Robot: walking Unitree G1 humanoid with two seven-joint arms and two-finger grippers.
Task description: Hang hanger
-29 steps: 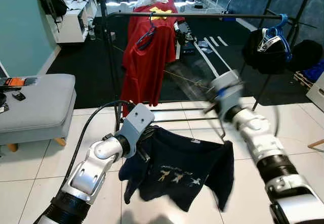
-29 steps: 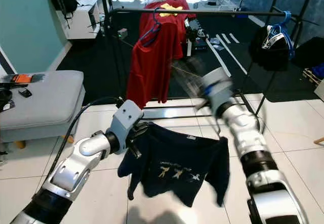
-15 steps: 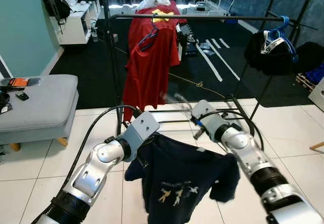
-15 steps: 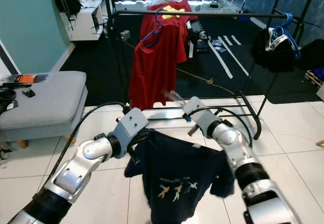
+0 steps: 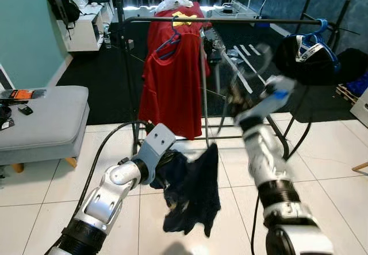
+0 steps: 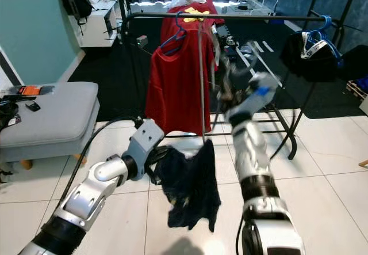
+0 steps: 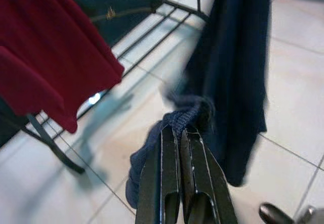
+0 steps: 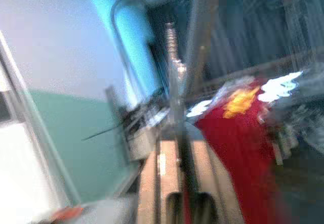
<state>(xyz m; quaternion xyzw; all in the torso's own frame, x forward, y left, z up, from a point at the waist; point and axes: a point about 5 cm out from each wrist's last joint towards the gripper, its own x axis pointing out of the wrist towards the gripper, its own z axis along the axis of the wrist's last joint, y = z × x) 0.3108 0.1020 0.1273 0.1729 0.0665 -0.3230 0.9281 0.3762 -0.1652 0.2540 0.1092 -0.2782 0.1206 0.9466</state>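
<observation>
Far left, well apart from the work, a grey padded bench (image 5: pixel 40 114) on the white tiled floor (image 5: pixel 322 151).

Next, low and in front, the left gripper (image 7: pixel 174 133): jaws closed on a bunched fold of the navy T-shirt (image 5: pixel 192 197), holding it up off the tiles. Rest of the shirt slack below, drooping in a dark bundle, hem clear of the floor.

Behind and above, on the clothes rail (image 5: pixel 241 21), a red T-shirt (image 5: pixel 172 82) already hung on a blue hanger.

Rising from the top of the navy shirt, just beside the red one, a thin pale wire, taken to be the hanger (image 5: pixel 203 94) of the task, reaching up close to rail height. Too thin and smeared to tell whether the hook touches the rail.

Right of that, the right gripper (image 5: pixel 253 79), raised high and blurred with motion, near the rail between the two hung garments. In the right wrist view, jaws drawn together on a slim metal rod, judged to be the hanger's wire; blur leaves some doubt.

Far right, a black garment (image 5: pixel 305 56) on another blue hanger at the rail's end.

Judging progress: shirt not yet on the hanger, hanger lifted toward the rail, so short of the midpoint. Left to do: get the shirt onto the hanger, seat the hook over the rail in the gap, free both jaws, let the shirt fall straight
</observation>
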